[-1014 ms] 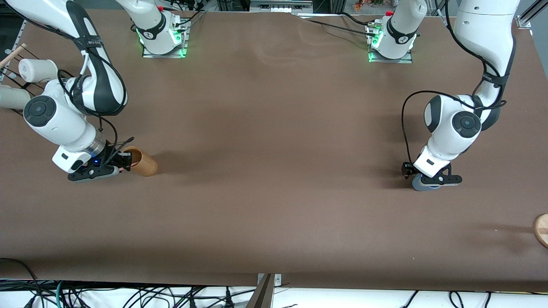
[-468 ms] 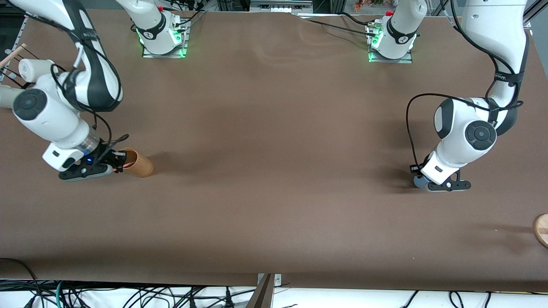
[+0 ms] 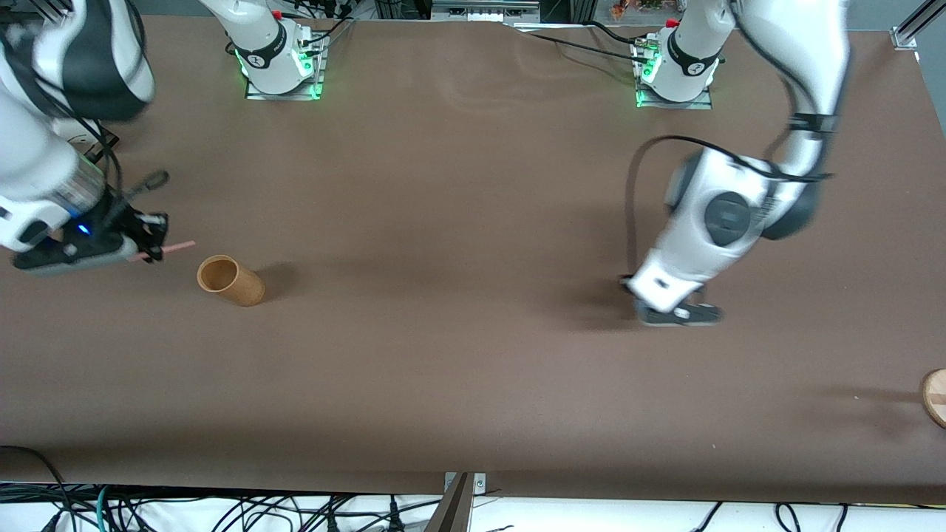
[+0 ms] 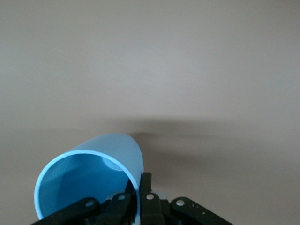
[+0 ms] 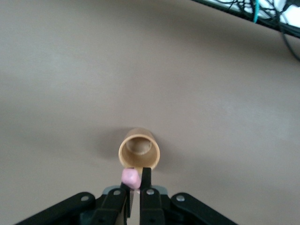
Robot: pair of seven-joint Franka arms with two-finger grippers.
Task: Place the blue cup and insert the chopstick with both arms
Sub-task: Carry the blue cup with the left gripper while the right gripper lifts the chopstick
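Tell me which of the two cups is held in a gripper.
The blue cup: the left gripper is clamped on its rim, above the table. The tan wooden cup stands free on the table.

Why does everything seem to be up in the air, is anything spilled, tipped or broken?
Nothing is spilled or broken. The right tool holds the chopstick above the table beside the upright tan cup. The left tool carries the blue cup by its wall, about upright.
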